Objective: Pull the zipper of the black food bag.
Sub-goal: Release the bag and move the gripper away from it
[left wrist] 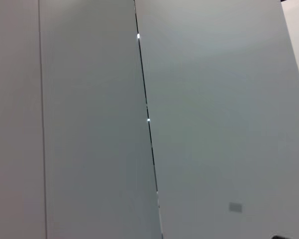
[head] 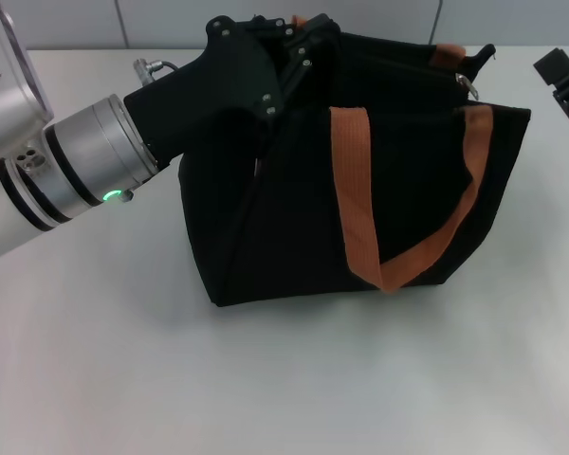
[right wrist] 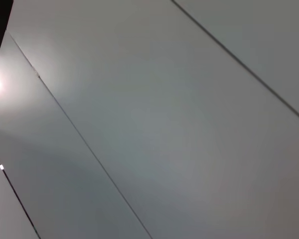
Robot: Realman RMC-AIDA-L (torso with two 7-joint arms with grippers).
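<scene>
Zipper sits near the bag's right end — my left end effector grips the black food bag's top-left; pull finished.

Left arm: silver cylindrical links with black ring seams, small green LED lit near the wrist joint. Left gripper housing was matte black, angular, silver screws showing. Right gripper: black, only partly visible.

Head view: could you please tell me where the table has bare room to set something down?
The table is bare in front of the black food bag. It is crowded at the bag's top, where the left gripper sits.
</scene>
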